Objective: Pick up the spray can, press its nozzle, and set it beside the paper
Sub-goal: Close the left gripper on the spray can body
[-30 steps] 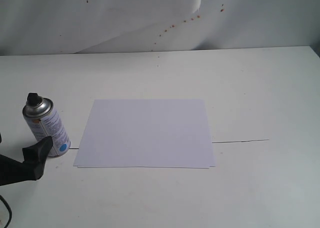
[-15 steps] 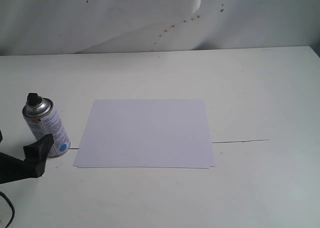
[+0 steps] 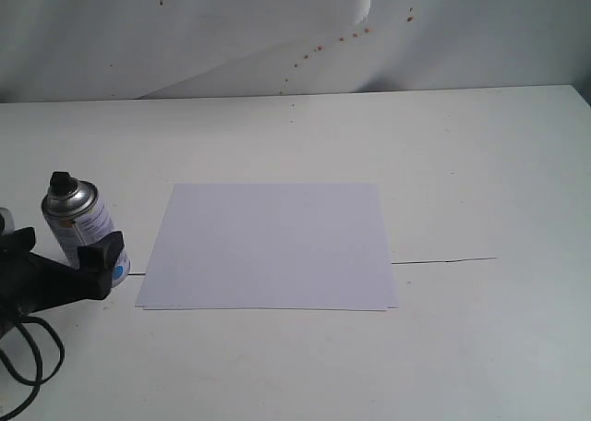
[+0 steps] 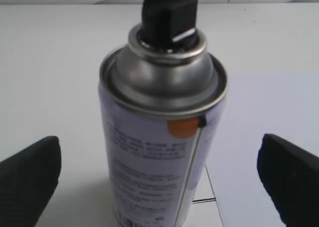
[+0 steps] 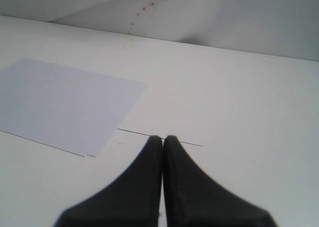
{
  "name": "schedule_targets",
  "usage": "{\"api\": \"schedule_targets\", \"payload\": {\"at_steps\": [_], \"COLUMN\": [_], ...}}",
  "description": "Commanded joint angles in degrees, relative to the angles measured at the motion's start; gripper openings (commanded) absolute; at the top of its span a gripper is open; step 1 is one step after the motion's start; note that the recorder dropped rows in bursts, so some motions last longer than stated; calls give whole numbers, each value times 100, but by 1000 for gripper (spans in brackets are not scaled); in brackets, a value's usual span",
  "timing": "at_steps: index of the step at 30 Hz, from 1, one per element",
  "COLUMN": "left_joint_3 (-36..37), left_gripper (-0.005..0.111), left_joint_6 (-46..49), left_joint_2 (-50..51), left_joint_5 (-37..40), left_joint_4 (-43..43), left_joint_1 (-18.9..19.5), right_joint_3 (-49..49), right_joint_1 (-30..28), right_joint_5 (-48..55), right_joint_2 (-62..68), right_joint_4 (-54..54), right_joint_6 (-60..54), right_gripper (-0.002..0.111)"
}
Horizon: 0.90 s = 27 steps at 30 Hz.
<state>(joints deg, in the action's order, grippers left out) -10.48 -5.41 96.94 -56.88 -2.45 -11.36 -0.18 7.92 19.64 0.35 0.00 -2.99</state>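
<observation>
The spray can (image 3: 78,222) stands upright on the white table just left of the paper (image 3: 272,246), its black nozzle (image 3: 63,185) on top. My left gripper (image 3: 69,250) is open, and its black fingers are still short of the can, lined up to either side of it. The left wrist view shows the can (image 4: 159,127) and nozzle (image 4: 168,15) close up, centred between the wide-apart fingers (image 4: 30,179) of that gripper (image 4: 159,179), with the paper (image 4: 264,102) behind. My right gripper (image 5: 163,138) is shut on nothing above bare table, with the paper (image 5: 65,102) off to one side. It is outside the exterior view.
A thin black line (image 3: 443,259) runs across the table (image 3: 480,162) from the paper's right edge. A white wall with small reddish specks (image 3: 319,47) backs the table. A black cable (image 3: 28,366) loops at the front left corner.
My left gripper has moved forward toward the can. One finger sat in front of the can before, and still does. The can, paper and right gripper are unmoved.
</observation>
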Motion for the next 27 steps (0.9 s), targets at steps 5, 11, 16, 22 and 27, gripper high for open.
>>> {"api": "schedule_targets", "payload": {"at_steps": [5,11,16,22,27], "left_joint_3": [-220,-528,-627,-724,-724], "left_gripper": [105,105,105,105,105], "left_joint_6": [-42,-18,-30,-30,-19], "left_joint_2": [753,1176,1337,1337,1337], "left_joint_5": [-819,-885,-909,-951,-951], "left_joint_4": [1,1,171,432,432], "left_joint_1": [14,187,353,353,353], "right_joint_3": [18,18,18,18,18], "right_joint_1": [-52,-52,-52,-52,-52], "right_joint_5": [-7,-7,-7,-7,-7], "right_joint_2": [-35,-35,-35,-35,-35], "right_joint_4": [0,0,0,0,0], "right_joint_6": [1,1,1,1,1], "right_gripper": [0,0,0,0,0]}}
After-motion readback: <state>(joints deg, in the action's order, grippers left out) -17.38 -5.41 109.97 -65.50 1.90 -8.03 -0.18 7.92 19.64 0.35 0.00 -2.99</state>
